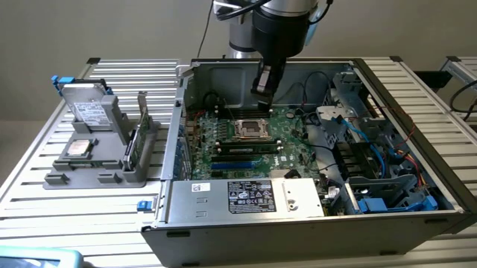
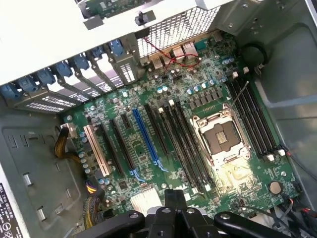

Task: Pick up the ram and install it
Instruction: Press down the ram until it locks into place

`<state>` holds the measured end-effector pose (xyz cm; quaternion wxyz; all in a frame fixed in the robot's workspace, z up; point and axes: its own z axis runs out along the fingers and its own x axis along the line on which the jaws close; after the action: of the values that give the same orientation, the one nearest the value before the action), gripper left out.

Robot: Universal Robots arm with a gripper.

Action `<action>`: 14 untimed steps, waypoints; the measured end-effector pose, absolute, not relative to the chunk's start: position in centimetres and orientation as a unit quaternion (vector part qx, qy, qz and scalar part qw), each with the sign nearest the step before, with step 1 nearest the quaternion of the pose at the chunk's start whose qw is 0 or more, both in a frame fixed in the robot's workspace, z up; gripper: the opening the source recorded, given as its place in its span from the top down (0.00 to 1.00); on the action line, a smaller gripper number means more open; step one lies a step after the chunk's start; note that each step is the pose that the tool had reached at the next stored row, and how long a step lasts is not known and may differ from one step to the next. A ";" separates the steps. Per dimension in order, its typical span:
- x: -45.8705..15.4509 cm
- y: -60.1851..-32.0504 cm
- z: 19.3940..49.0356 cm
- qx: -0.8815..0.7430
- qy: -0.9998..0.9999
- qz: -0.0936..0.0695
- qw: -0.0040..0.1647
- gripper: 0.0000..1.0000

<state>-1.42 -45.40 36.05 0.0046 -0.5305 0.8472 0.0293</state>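
No text is clear enough to read. The power supply (image 1: 246, 196) carries a black label (image 1: 252, 196) with small print and marks, and the hard drive (image 1: 90, 112) carries a label too, both unreadable.

The ram (image 1: 138, 139), a long, thin green circuit-board stick with dark chips, stands on its long edge in a slot of the grey holder (image 1: 82, 180), just outside the open computer case (image 1: 223, 226), off that case's wall on the exterior view's left.
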 end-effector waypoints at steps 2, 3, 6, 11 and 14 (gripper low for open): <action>-1.4 -45.4 36.0 -0.515 0.856 0.029 0.005 0.89; -1.4 -45.4 36.0 -0.508 0.861 0.029 0.005 0.89; -1.4 -45.4 36.0 -0.484 0.875 0.029 0.006 0.89; -1.4 -45.4 36.0 -0.444 0.896 0.029 0.007 0.89; -1.4 -45.4 36.0 -0.419 0.907 0.029 0.008 0.89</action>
<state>-1.42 -45.40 36.05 0.0083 -0.4192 0.9074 0.0285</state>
